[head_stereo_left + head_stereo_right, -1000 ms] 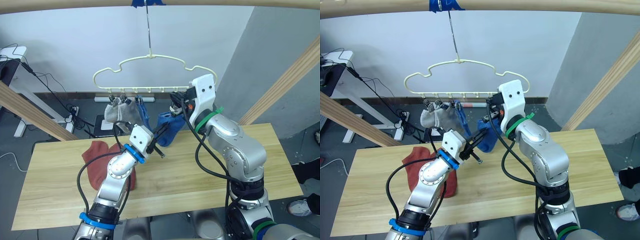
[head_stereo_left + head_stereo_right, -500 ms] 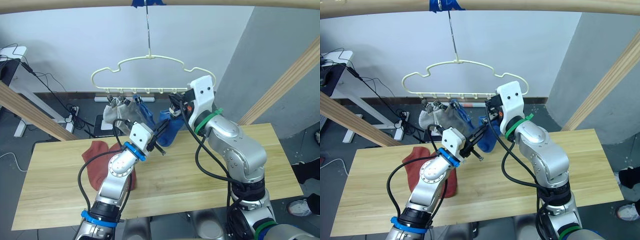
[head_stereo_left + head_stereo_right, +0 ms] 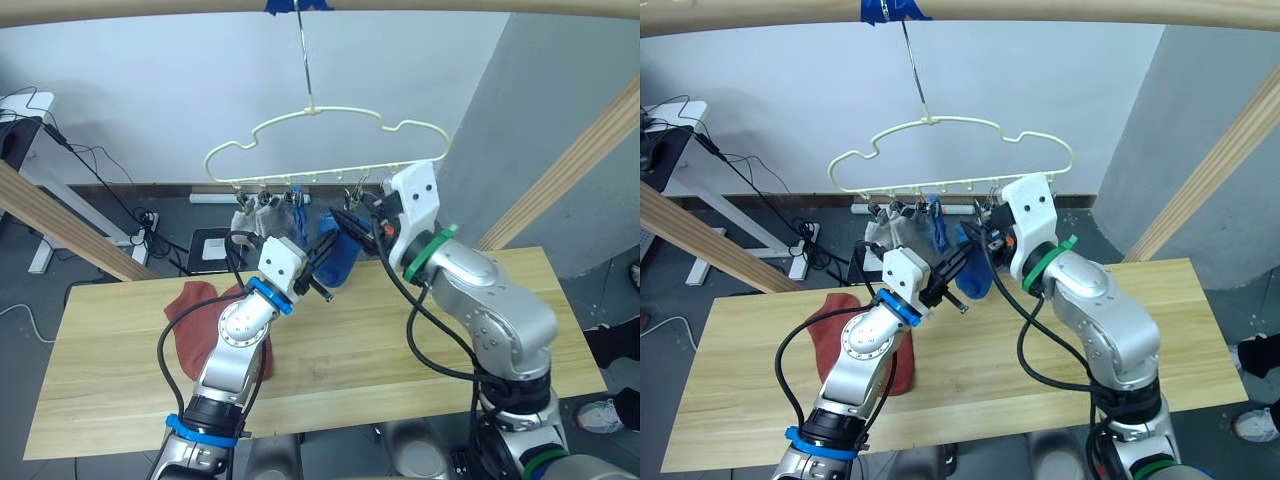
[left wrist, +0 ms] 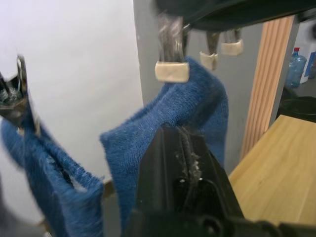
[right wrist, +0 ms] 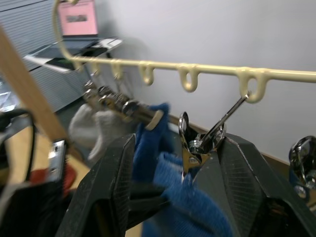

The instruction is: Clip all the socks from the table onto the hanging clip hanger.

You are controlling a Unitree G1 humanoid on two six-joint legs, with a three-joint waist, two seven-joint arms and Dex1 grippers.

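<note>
— Where is the soft blue knit sock?

— Pinched between the closed black fingers of the left gripper, its top edge under a small metal clip of the wavy cream-yellow plastic clip hanger.

— And the right gripper?

— Its fingers are spread, straddling another metal clip just above the sock. Two rust-red socks lie below on the pale wooden table.

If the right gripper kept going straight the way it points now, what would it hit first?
Most likely the metal clip sitting between the right gripper's open fingers, hanging from the clip hanger. The blue sock lies just below it; depth is hard to judge.
</note>
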